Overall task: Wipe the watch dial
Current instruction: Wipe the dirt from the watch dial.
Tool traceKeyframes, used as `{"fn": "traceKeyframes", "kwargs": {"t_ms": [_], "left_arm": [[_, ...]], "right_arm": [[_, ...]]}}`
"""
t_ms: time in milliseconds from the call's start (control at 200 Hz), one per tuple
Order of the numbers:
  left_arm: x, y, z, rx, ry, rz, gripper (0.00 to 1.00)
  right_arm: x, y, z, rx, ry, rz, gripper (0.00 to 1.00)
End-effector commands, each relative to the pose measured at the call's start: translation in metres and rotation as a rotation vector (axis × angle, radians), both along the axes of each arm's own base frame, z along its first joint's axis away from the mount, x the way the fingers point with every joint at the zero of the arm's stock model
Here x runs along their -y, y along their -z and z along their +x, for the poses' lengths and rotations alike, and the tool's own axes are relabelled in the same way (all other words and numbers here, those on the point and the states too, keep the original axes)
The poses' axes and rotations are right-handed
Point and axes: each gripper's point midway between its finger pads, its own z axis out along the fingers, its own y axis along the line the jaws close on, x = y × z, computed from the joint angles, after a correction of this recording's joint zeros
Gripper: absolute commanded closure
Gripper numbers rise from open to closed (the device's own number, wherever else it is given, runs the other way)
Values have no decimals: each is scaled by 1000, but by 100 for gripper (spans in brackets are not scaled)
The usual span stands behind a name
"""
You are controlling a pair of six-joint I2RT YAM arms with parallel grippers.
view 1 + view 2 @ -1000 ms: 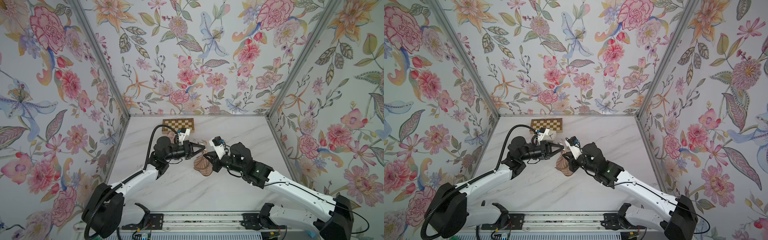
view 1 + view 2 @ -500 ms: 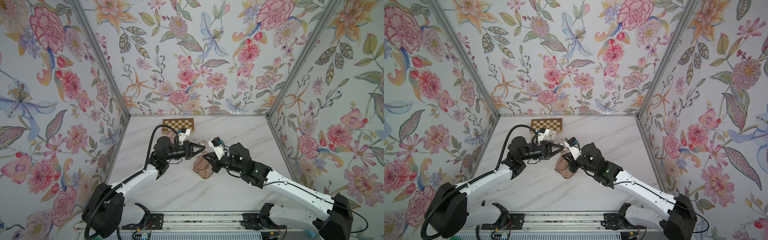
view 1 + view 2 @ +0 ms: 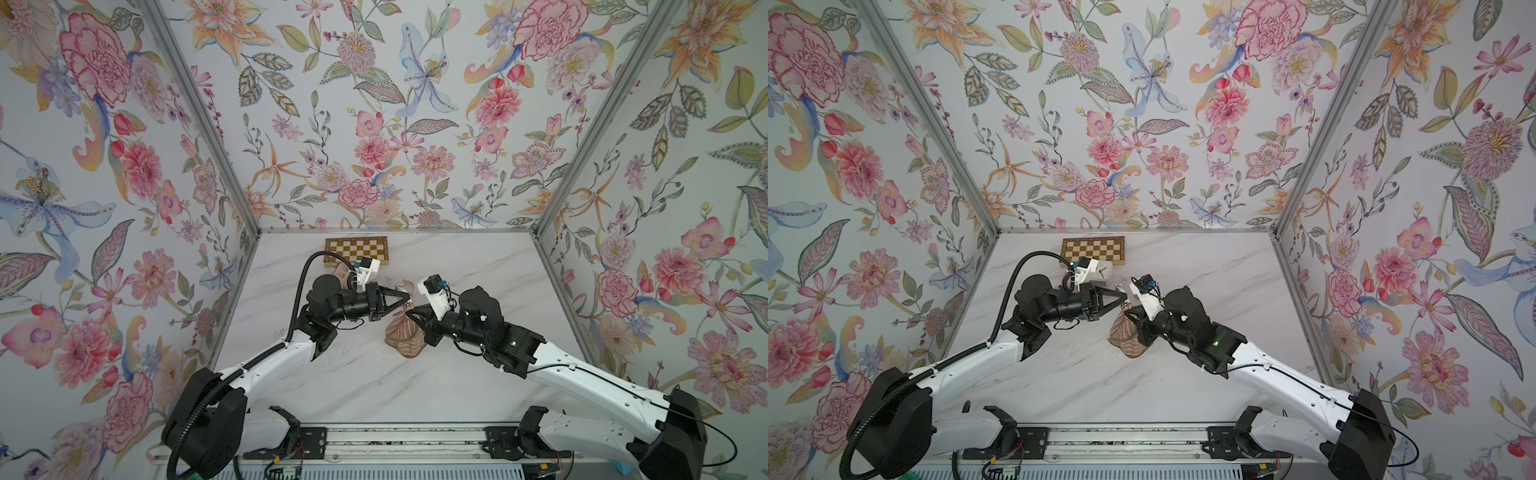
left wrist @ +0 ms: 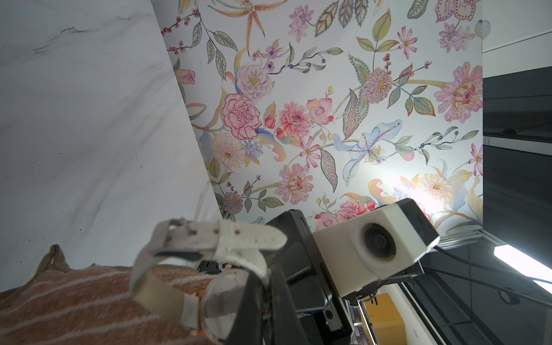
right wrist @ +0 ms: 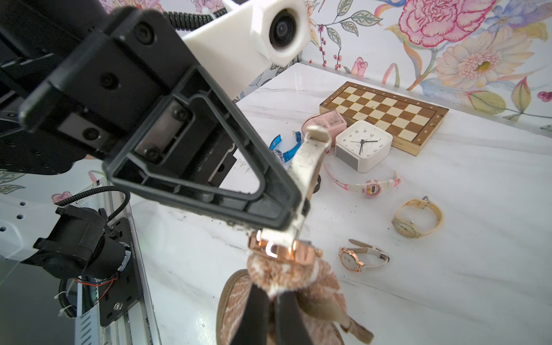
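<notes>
Above the middle of the surface (image 3: 374, 386), the right jaws squeeze a stripy cloth (image 5: 288, 277). It touches the watch (image 5: 282, 252), which the left jaws pinch by its white strap (image 5: 307, 161). A chessboard (image 3: 356, 250) lies at the back edge.

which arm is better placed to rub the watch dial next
Right. The right gripper pinches the striped cloth touching the watch case; the left gripper only clamps the white strap.
</notes>
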Motion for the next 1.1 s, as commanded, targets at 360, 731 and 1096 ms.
{"fn": "traceKeyframes", "kwargs": {"t_ms": [360, 731, 1096], "left_arm": [[0, -6, -13, 21, 41, -11, 100], [1, -4, -11, 19, 42, -1, 100], [2, -4, -11, 17, 43, -3, 100]], "right_arm": [[-6, -3, -1, -1, -3, 50, 100], [-4, -25, 0, 56, -2, 47, 100], [-6, -5, 1, 21, -8, 32, 100]]}}
